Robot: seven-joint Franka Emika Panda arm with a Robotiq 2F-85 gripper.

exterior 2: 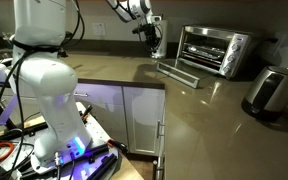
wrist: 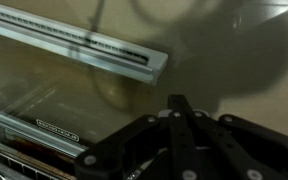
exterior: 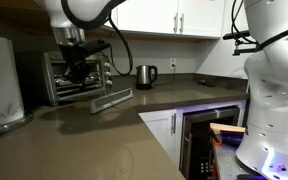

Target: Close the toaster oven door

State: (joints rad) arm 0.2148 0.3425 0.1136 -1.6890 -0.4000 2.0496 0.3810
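The silver toaster oven (exterior: 69, 72) stands at the back of the counter and shows in both exterior views (exterior 2: 216, 48). The toaster oven door (exterior: 102, 99) hangs open and lies roughly flat in front of it (exterior 2: 179, 72). In the wrist view the glass panel (wrist: 44, 95) and its long silver bar handle (wrist: 84, 45) lie below me. My gripper (wrist: 179, 110) hovers above the door, near its handle edge, with its fingers closed together on nothing. It also shows in both exterior views (exterior: 81, 70) (exterior 2: 153, 40).
A steel kettle (exterior: 146, 75) stands on the counter beside the oven. A rounded white object (exterior 2: 271, 90) sits on the oven's other side. A black built-in drinks fridge (exterior: 199, 140) is under the counter. The white robot base (exterior 2: 55, 149) stands by the cabinets.
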